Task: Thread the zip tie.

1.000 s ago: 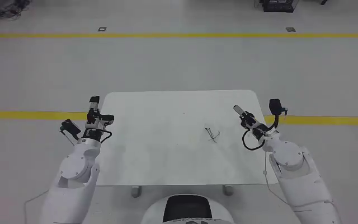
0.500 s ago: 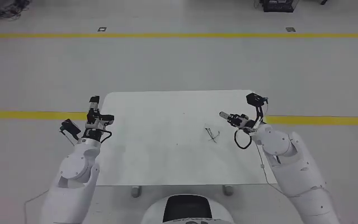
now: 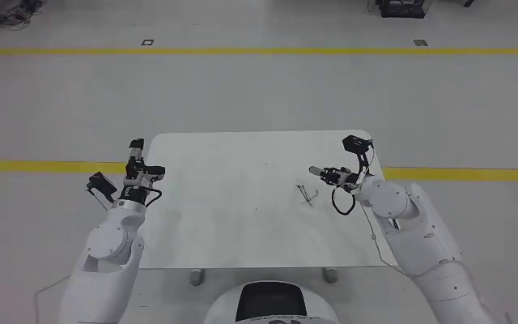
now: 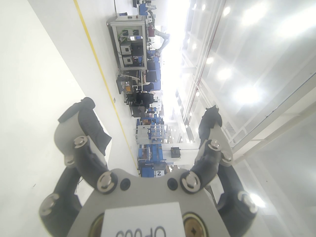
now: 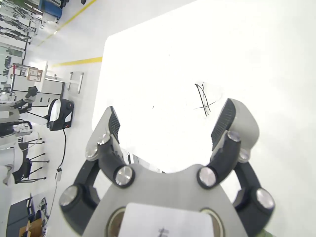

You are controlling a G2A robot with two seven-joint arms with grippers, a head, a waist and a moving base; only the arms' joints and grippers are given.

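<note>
Zip ties (image 5: 203,97): thin, crossed on desk (image 3: 227,219); count unclear. They lie near the right jaws, which are spread and empty. Left jaws released, at desk's left edge, well apart.

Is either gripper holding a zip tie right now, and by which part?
Nothing is held. The left gripper and right gripper are open and empty; the zip ties lie on the table.

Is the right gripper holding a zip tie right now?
No, the right gripper is open and empty, and the zip ties lie apart from it on the table.
</note>
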